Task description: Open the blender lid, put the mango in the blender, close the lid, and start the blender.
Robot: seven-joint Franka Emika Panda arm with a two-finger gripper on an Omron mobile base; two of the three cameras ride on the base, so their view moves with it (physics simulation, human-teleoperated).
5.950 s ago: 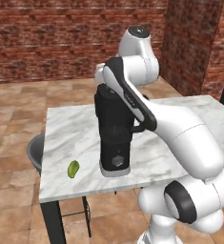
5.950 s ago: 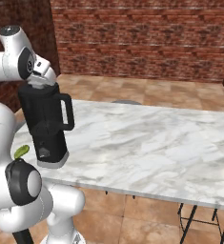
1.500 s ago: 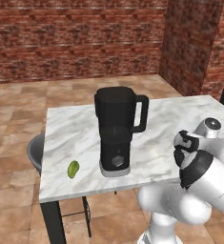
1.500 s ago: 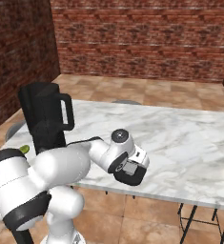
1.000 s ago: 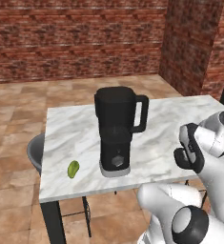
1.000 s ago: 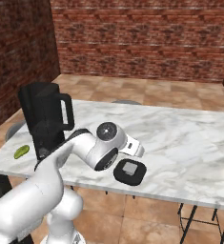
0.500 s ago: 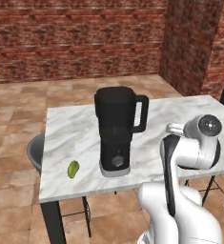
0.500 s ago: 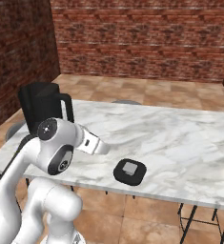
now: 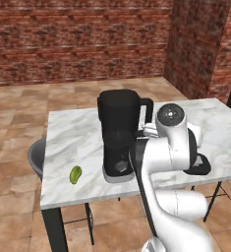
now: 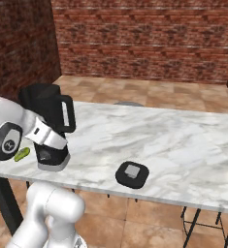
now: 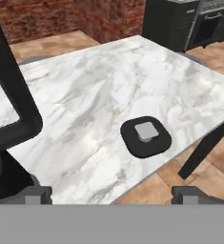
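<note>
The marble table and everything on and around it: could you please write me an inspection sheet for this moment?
Surface: white marble table, on dark legs.
Job's things: blender upright, lid off; blender lid flat near the front edge, cap up, apart from the blender; mango on the table beside the blender.
Clutter: nothing seen.
Pincer: pincer empty, tips wide apart, close by the blender's handle, facing the lid.
Cables: nothing seen.
Surroundings: brick walls, tiled floor, stools at the table, dark cabinets beyond.

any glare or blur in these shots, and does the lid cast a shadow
Hand view: sharp, with a pale sheen on the marble table beside the blender lid, which casts no clear shadow. Right base view: even, flat light, the blender reads as plain black. Left base view: softer, the mango still distinct.
</note>
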